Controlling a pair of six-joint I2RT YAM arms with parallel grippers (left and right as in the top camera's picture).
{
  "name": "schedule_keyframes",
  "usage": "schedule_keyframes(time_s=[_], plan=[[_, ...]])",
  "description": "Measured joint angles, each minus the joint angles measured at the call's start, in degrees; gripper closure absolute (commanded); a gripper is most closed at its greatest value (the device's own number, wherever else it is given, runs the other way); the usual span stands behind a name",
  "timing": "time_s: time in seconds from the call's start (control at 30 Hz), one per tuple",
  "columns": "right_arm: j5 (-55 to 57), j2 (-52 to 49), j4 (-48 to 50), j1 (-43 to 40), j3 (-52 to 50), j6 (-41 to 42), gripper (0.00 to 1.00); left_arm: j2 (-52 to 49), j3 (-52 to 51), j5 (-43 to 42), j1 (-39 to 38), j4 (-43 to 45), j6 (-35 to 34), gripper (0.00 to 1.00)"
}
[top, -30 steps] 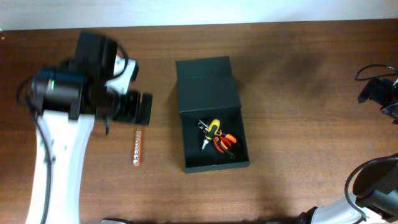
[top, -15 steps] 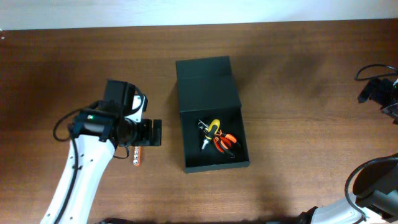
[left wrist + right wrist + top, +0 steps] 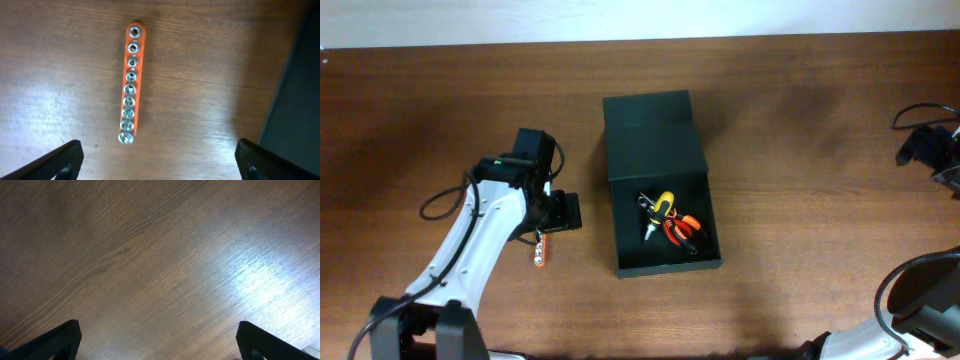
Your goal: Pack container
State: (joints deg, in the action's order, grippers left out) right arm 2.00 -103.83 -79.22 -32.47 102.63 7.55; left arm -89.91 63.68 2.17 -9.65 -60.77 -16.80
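Hanging low over the dark brown wood-grain table, the left gripper shows its black fingertips spread wide at the lower corners of its wrist view, with only bare wood between them. Just ahead of them lies a slim orange plastic bit rail carrying a row of silver steel bits. It runs from 12 to 6 o'clock in that view and touches neither finger. At 3 o'clock in the same view stands a dark wall of the container.

From overhead, the white left arm reaches in from 7 o'clock, and the rail sits on the table at about 8 o'clock of the dark green-black matte rectangular container, near it but apart. The container stands open near the table's middle, its flap lid laid back toward 12 o'clock. In the open tray at the 6 o'clock end lie a yellow-handled tool and orange-handled pliers, touching each other.

The right gripper is well apart, out at 3 o'clock by the table's edge. Its fingertips also stand wide and hold nothing, over plain wood with a bright patch of glare.

Beyond the table's far edge, at 12 o'clock, runs a pale strip of the room.
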Motion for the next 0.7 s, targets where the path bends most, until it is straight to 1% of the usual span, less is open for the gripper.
schedule_keyframes(time_s=[0.13,0.2,0.33,0.4,0.5,0.6,0.7], plan=[[0.00,0.00,0.02,0.00,0.00,0.02,0.01,-1.95,-0.61,0.04,0.92,0.70,4.57,0.01],[0.00,0.00,0.00,0.00,0.00,-0.02,0.01,-2.27,-0.66,0.02,1.84,0.72,5.77,0.01],[0.00,0.00,0.00,0.00,0.00,0.00,0.01,-2.49,-0.66,-0.72,5.40,0.90,9.84,0.01],[0.00,0.00,0.00,0.00,-0.02,-0.02,0.01,-2.49,-0.70,-2.38,7.93,1.09,13.20,0.01],[0.00,0.00,0.02,0.00,0.00,-0.02,0.01,-2.49,-1.60,-3.74,10.08,2.27,16.48,0.01],[0.00,0.00,0.00,0.00,0.00,-0.02,0.01,-2.54,-3.45,-4.68,10.40,4.39,18.18,0.01],[0.00,0.00,0.02,0.00,0.00,-0.02,0.01,-2.54,-5.09,-4.96,10.38,5.97,18.34,0.01]])
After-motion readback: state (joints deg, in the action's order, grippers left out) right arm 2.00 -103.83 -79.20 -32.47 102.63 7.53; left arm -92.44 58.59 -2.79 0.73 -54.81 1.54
